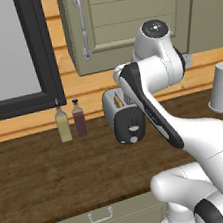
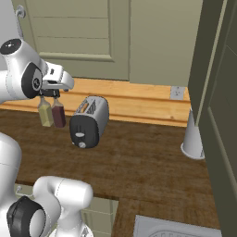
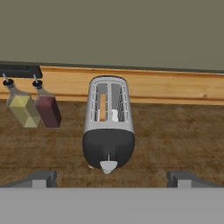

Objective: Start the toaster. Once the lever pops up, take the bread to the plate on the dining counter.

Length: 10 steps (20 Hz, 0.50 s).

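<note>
Hovering high above the worktop (image 3: 175, 131), the gripper (image 3: 111, 179) stands with its jaws spread wide and nothing between them. Directly below and ahead of it sits the toaster (image 3: 108, 127), its rounded black end face turned toward the gripper and the pale knob (image 3: 108, 166) nearest the fingertips. The bread (image 3: 102, 107) stands edge-up in the slot farther to the gripper's left. Off to the left stand two bottles (image 3: 33, 107). The lever (image 1: 133, 128) is a small stiff tab, best pressed from above with one fingertip; the light toaster may slide. Toast is light and crumbly, so pinch its faces gently.
</note>
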{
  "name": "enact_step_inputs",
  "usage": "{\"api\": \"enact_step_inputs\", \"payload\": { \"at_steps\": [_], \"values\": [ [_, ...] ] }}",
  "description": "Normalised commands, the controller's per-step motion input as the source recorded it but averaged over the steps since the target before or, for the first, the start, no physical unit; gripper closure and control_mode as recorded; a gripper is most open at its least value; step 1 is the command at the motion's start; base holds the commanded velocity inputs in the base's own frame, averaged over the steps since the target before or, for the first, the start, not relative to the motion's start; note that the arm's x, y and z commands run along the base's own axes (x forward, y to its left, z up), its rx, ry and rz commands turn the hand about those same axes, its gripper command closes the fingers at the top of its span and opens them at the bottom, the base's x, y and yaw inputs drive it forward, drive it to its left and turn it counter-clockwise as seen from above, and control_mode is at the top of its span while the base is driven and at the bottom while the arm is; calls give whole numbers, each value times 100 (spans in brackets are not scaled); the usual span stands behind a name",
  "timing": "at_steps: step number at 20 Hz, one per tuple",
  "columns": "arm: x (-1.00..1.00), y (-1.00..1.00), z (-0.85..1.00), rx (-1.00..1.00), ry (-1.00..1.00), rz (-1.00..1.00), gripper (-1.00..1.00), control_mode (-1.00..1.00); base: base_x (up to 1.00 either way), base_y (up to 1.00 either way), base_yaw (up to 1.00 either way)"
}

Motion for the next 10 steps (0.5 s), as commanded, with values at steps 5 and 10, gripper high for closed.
{"api": "enact_step_inputs", "payload": {
  "at_steps": [5, 10],
  "values": [
    [0, 0, 0, 0, 0, 0, -100, -100, 0, 0, 0],
    [0, 0, 0, 0, 0, 0, -100, -100, 0, 0, 0]
  ]
}}
